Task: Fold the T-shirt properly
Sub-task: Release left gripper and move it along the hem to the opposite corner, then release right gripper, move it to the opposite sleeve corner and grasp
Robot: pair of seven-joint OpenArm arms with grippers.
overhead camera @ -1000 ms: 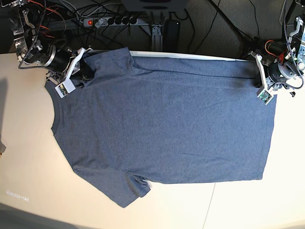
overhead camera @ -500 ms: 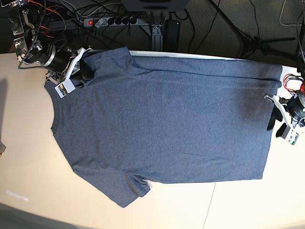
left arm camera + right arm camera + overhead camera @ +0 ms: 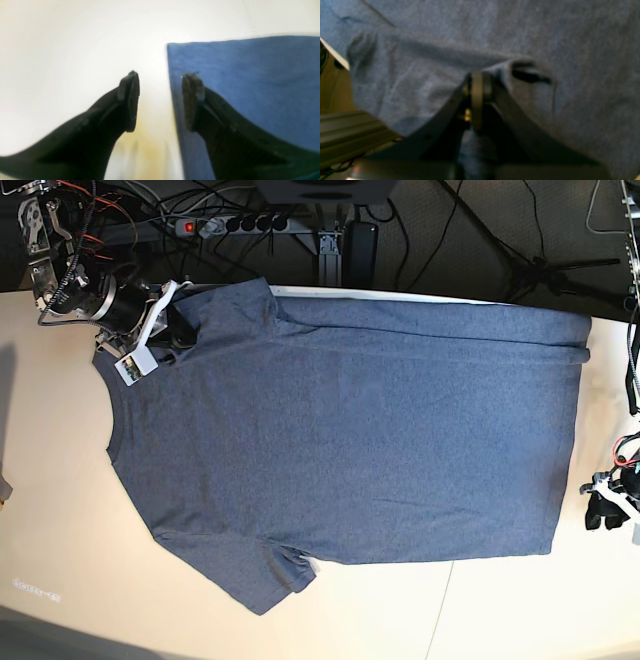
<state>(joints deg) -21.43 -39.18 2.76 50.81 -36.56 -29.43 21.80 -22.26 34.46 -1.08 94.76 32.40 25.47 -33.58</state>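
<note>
The blue-grey T-shirt (image 3: 340,430) lies spread flat on the beige table (image 3: 60,510), plain side up, neck at the left and hem at the right. At the back left my right gripper (image 3: 168,320) is shut on a pinched fold of the T-shirt (image 3: 420,62) near the upper sleeve; its closed fingertips (image 3: 477,97) press the cloth. My left gripper (image 3: 598,510) hovers off the hem's near right end, open and empty. In the left wrist view the left gripper (image 3: 160,100) straddles the edge of the T-shirt (image 3: 250,82), with one finger (image 3: 191,105) over cloth.
Behind the table's back edge are a power strip (image 3: 235,224), tangled cables and a metal stand (image 3: 328,250). A small white label (image 3: 36,588) lies near the front left. Bare tabletop (image 3: 62,50) shows beside the hem.
My left gripper let go of the shirt's back right corner, opened, and moved along the hem toward the near side. The corner now lies flat. The right gripper stayed put.
</note>
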